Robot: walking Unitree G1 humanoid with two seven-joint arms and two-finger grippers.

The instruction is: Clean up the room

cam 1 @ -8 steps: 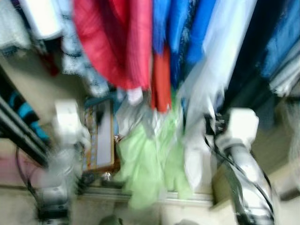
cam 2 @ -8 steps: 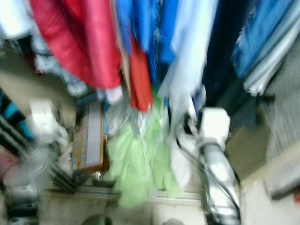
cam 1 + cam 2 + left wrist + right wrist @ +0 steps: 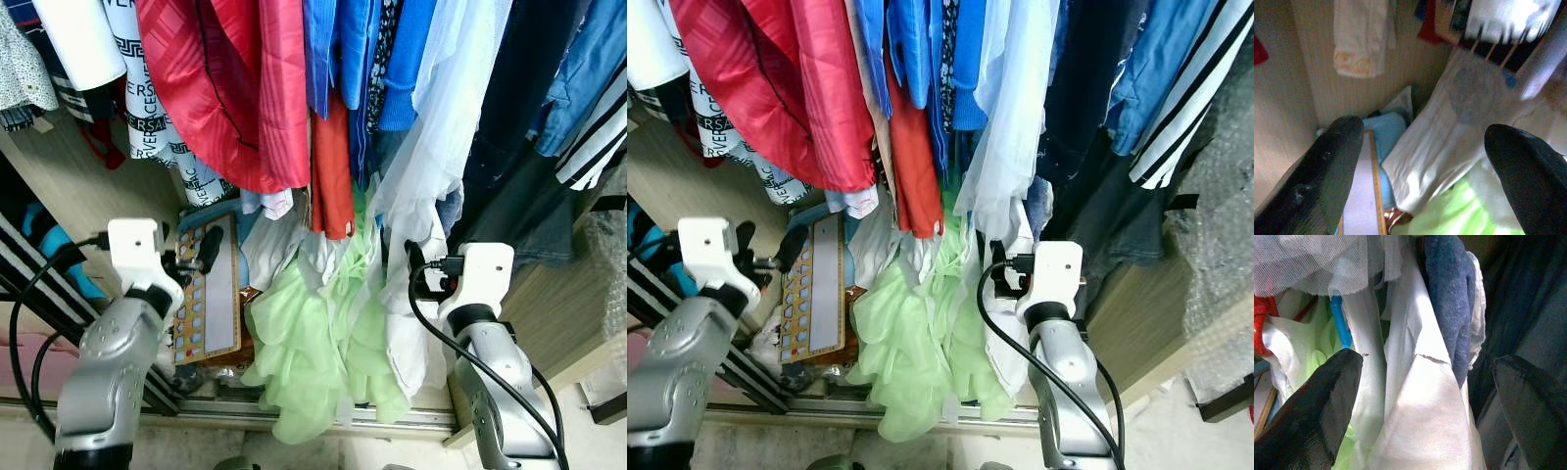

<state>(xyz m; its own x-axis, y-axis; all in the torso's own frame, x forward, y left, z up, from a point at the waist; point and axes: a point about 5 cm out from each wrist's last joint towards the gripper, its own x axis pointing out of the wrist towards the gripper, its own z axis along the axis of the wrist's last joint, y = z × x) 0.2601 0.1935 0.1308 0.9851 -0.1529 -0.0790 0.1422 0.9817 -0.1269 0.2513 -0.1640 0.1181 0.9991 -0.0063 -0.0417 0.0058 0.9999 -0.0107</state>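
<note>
I face an open wardrobe with hanging clothes: red garments [image 3: 245,88], blue ones [image 3: 362,59] and a sheer white shirt [image 3: 441,127]. On the wardrobe floor lies a heap with a light green garment [image 3: 313,343] and a white garment [image 3: 407,338]. My left gripper [image 3: 191,257] is open and empty, raised over a board with coloured squares [image 3: 211,294]; in the left wrist view it [image 3: 1425,137] points at white cloth [image 3: 1449,132]. My right gripper [image 3: 428,269] is open and empty right at the white cloth [image 3: 1420,396] and a blue sleeve [image 3: 1447,298].
Dark and denim clothes [image 3: 519,117] hang on the right. A wooden side panel [image 3: 558,313] stands by my right arm. A sliding-door track [image 3: 294,416] runs along the wardrobe's front edge. Black rails [image 3: 29,294] slant at the left.
The earlier pictures were blurred by camera motion and the view is now steady. Both arms stay raised in about the same places.
</note>
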